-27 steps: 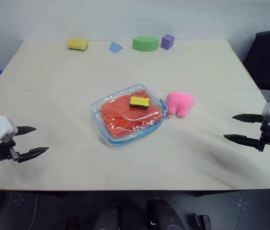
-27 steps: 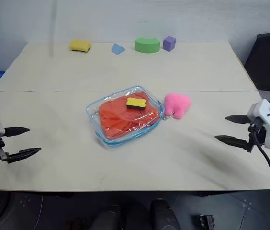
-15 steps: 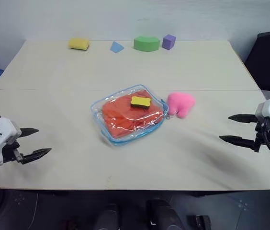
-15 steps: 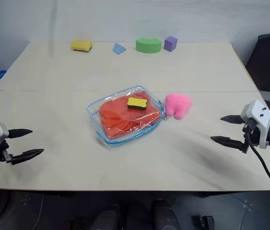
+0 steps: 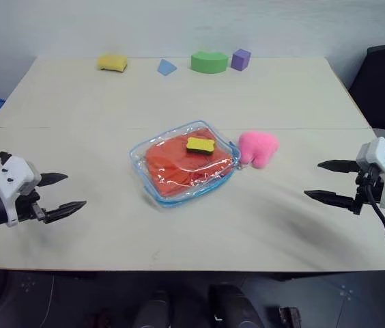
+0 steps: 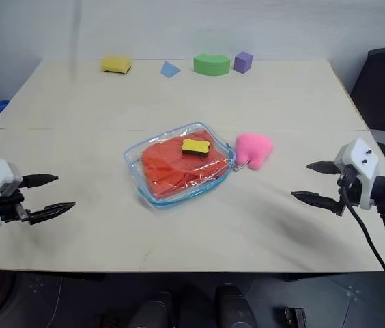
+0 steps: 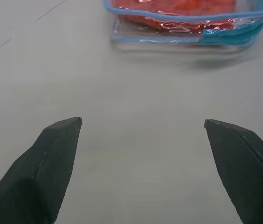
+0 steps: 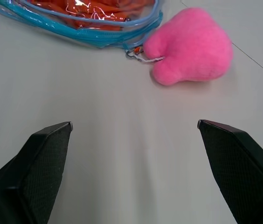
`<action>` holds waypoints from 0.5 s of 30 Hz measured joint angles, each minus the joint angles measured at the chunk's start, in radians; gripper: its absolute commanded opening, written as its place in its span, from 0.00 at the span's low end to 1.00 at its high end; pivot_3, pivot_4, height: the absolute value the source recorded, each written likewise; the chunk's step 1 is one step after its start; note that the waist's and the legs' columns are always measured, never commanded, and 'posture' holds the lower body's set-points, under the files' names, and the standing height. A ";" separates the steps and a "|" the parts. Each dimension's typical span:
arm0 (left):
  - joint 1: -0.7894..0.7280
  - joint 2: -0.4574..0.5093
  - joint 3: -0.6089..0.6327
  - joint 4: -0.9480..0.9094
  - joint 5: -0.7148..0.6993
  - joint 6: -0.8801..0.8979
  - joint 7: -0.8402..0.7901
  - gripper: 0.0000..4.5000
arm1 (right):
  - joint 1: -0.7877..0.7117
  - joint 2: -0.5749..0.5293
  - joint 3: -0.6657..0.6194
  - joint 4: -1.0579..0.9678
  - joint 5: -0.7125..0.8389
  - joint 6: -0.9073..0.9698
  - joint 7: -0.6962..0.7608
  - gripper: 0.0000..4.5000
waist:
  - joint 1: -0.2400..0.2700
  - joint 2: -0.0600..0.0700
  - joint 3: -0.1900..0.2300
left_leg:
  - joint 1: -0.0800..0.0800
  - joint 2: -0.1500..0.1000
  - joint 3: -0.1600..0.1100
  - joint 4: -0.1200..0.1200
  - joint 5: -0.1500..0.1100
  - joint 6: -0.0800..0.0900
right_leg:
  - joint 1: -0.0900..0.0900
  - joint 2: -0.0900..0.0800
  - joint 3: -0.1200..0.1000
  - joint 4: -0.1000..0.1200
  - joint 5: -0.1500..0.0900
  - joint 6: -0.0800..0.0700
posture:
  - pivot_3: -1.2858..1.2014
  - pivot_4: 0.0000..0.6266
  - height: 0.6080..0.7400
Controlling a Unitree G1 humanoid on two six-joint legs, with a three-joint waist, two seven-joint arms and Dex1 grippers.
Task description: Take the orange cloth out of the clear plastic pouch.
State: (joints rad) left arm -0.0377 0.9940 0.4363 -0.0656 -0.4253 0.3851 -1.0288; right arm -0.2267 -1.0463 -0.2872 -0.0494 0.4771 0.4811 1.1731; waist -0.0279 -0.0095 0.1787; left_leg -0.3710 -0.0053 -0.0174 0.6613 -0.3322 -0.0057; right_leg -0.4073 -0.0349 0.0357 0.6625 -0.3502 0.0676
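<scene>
Orange wrinkled cloth (image 5: pixel 182 166) sealed inside clear blue-edged plastic pouch (image 5: pixel 145 153) mid-table, left gripper (image 5: pixel 61 193) and right gripper (image 5: pixel 327 181) wide open, empty, flanking it, probably for a two-handed grab.

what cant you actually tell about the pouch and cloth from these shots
- Whether the clear plastic pouch is zipped: head views, zipper too small.
- Orange cloth under the yellow sponge: head views, covered.
- Pouch's far half: left wrist view, cut by edge.
- Pouch beyond its zipper pull: right wrist view, cut by edge.
</scene>
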 measured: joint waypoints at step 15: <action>-0.811 -0.263 -0.506 0.345 0.119 -0.087 -0.143 0.99 | -0.027 0.119 0.055 -0.296 0.053 0.085 -0.186 1.00 | 0.022 -0.001 0.000 | -0.004 -0.001 0.000 0.009 0.003 -0.005 | -0.002 0.005 0.000 0.004 0.001 0.002 | 0.52 0.24 1.00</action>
State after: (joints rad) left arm -0.8487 0.7312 -0.0702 0.2796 -0.3058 0.2978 -1.1723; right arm -0.2535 -0.9272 -0.2318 -0.3455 0.5303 0.5662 0.9871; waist -0.0062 -0.0104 0.1789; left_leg -0.3753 -0.0058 -0.0170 0.6703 -0.3293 -0.0109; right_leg -0.4094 -0.0303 0.0361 0.6665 -0.3491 0.0695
